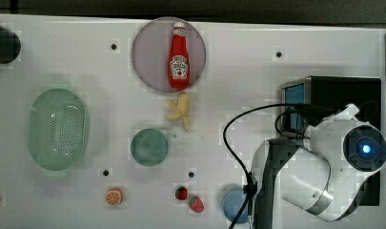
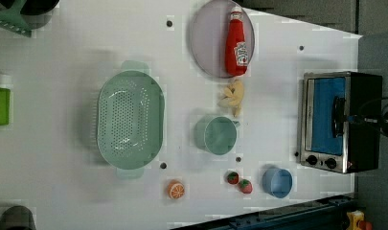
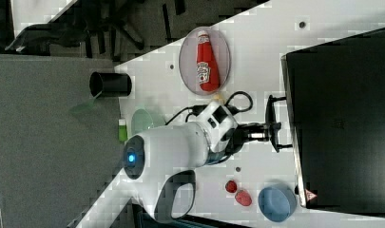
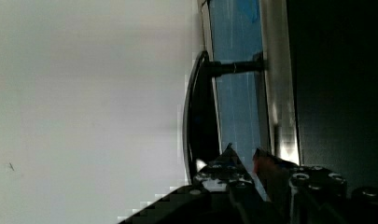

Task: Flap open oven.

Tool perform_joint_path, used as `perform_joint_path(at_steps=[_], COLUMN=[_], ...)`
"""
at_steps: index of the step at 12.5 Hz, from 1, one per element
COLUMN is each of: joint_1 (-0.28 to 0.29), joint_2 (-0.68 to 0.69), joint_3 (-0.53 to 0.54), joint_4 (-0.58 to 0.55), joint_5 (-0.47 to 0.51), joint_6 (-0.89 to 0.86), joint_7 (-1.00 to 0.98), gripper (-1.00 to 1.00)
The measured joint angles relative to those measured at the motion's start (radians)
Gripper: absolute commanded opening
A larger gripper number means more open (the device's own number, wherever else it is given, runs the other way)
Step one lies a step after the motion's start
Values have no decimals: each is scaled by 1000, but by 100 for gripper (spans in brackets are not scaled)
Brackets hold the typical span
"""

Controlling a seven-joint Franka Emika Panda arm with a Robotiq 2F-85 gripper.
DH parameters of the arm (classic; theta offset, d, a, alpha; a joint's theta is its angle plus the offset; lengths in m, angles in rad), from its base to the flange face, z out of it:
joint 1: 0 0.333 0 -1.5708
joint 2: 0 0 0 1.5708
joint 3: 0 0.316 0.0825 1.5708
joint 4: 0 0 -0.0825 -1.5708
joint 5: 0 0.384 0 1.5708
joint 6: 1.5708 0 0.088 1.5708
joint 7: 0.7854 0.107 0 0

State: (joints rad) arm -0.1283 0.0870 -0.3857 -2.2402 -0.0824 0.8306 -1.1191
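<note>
The oven (image 1: 343, 90) stands at the top view's right edge, a black box (image 3: 342, 118) with a silver front and a blue-tinted glass door (image 2: 328, 115). The door looks closed, flat against the front. Its black bar handle (image 4: 200, 116) stands off the glass on short posts. My gripper (image 3: 272, 133) reaches the handle (image 3: 271, 109) from the door side, fingers narrowly apart and shut on the bar. In the wrist view the fingertips (image 4: 228, 156) sit right by the bar over the glass. In the top view the white arm (image 1: 319, 162) hangs over the oven's front.
On the white table: a ketchup bottle (image 1: 178, 55) on a grey plate (image 1: 147, 52), a banana (image 1: 180, 112), a green cup (image 1: 149, 147), a green colander (image 1: 57, 129), an orange slice (image 1: 114, 196), two strawberries (image 1: 181, 192), a blue bowl (image 1: 234, 202) near the arm's base, and a black cable (image 1: 227, 131).
</note>
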Motion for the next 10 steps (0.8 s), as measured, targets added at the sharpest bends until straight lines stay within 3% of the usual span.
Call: perform_joint_path(at_steps=[8, 10], joint_1=[4, 6], joint_2=[57, 58], joint_3=[-1, -1], joint_4=[-8, -6], joint_5=[-9, -56], joint_6=[53, 53], joint_7=[-15, -14], gripper=[-65, -65])
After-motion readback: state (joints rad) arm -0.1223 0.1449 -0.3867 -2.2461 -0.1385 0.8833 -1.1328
